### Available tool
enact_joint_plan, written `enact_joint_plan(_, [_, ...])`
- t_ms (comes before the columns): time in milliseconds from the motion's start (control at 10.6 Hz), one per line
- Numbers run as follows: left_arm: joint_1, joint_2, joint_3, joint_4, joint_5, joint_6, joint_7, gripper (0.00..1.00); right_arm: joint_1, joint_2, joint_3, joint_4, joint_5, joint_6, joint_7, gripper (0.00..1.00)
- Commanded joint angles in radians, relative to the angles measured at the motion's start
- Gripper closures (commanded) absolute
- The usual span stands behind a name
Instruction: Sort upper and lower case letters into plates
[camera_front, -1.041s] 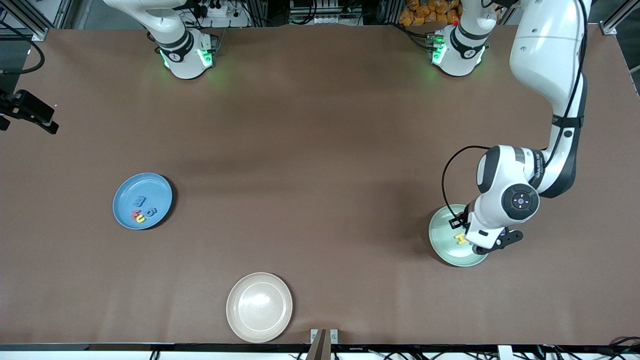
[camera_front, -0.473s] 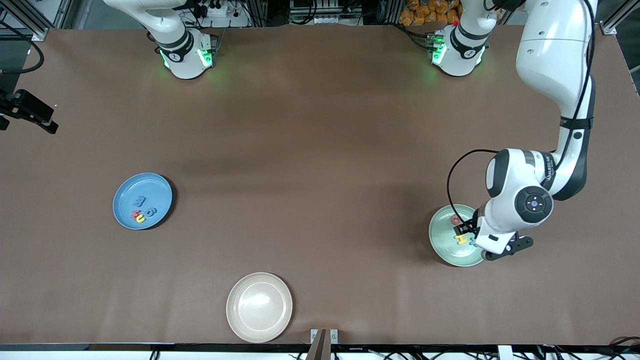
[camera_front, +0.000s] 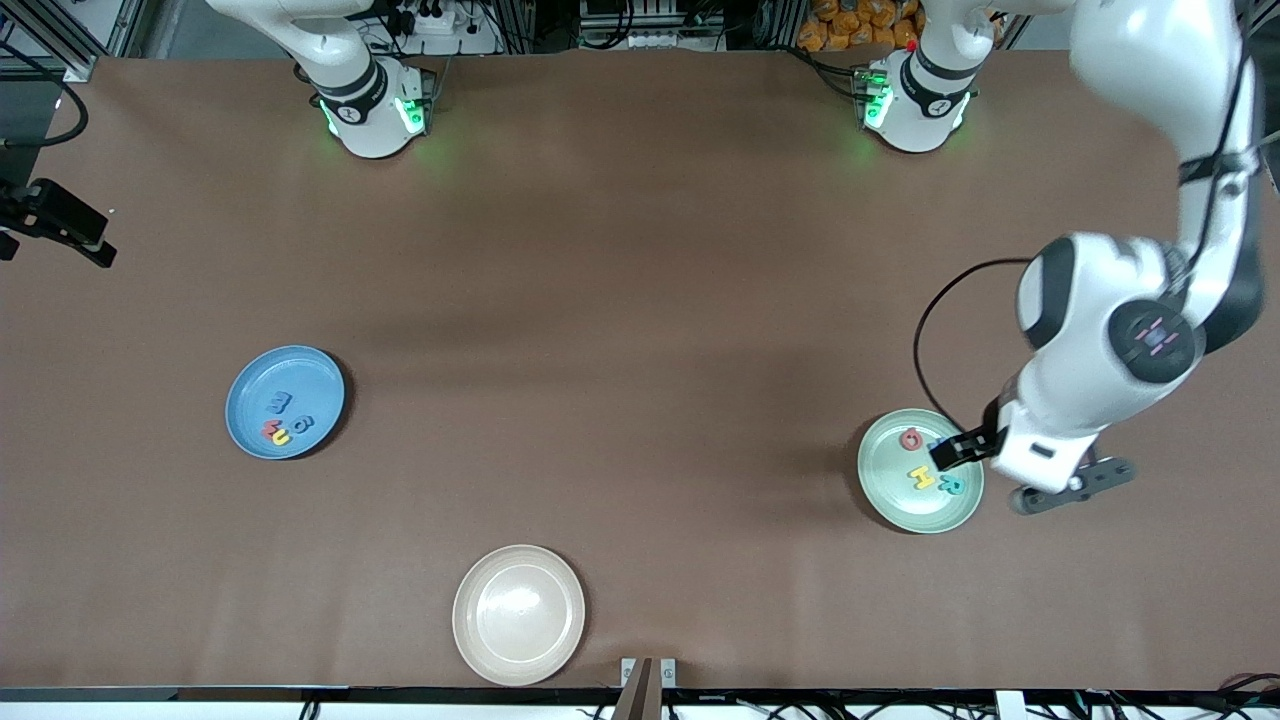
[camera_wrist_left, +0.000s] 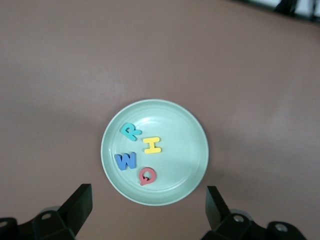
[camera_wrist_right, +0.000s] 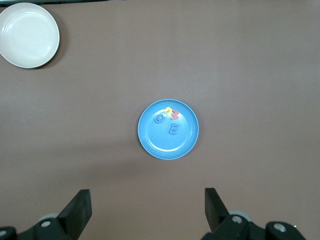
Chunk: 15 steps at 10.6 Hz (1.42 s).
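Since all eight letters already lie in dishes, the step in hand looks like the retreat after the last drop, and doing it well means lifting away without disturbing what is set down. The left tool (camera_wrist_left: 147, 210) hangs over the mint green plate (camera_front: 890, 500), its jaws spread wide and empty; in the left wrist view the two fingertips (camera_wrist_left: 80, 200) stand well apart on either side of the plate's rim. Four letters lie flat in that plate, close together but mostly apart: a teal R (camera_wrist_left: 130, 131), a yellow H (camera_wrist_left: 152, 145), a blue W (camera_wrist_left: 125, 161) and a red Q (camera_wrist_left: 147, 175). This plate sits toward the left arm's end of the table (camera_front: 640, 300). The blue plate (camera_front: 250, 375), toward the right arm's end, holds the other four letters (camera_front: 284, 420) bunched near its middle; their exact shapes are hard to read, though they look like lower case forms. The right tool (camera_wrist_right: 147, 212) waits high over the blue plate, jaws spread and holding nothing. A beige plate (camera_front: 519, 614) lies nearer the front camera, between the two, and is bare. For a clean finish the left arm should rise straight up before swinging home, so the cable and fingers clear the rim and nothing nudges the plate. A last check worth making is whether each letter's case matches its plate.
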Motion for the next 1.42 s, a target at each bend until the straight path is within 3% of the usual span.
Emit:
enact_joint_plan(0, [0.010, -0.112, -0.005, -0.025, -0.020, -0.052, 0.044, 0.00, -0.012, 0.003, 0.008, 0.016, -0.001, -0.015, -0.006, 0.00])
enact_joint_plan(568, [0.019, -0.259, -0.010, 0.058, -0.012, -0.267, 0.049, 0.00, -0.012, 0.003, 0.008, 0.016, -0.001, -0.015, -0.006, 0.00])
enact_joint_plan(852, [0.100, -0.341, -0.040, 0.052, -0.014, -0.371, 0.116, 0.00, -0.009, 0.006, 0.010, 0.016, -0.001, -0.013, -0.005, 0.00])
enact_joint_plan(1041, [0.165, -0.379, -0.103, 0.042, -0.017, -0.439, 0.147, 0.00, -0.012, 0.006, 0.010, 0.016, -0.001, -0.013, -0.006, 0.00])
enact_joint_plan(1325, [0.180, -0.431, -0.111, -0.006, -0.018, -0.442, 0.152, 0.00, -0.012, 0.008, 0.008, 0.016, 0.000, -0.007, -0.005, 0.00])
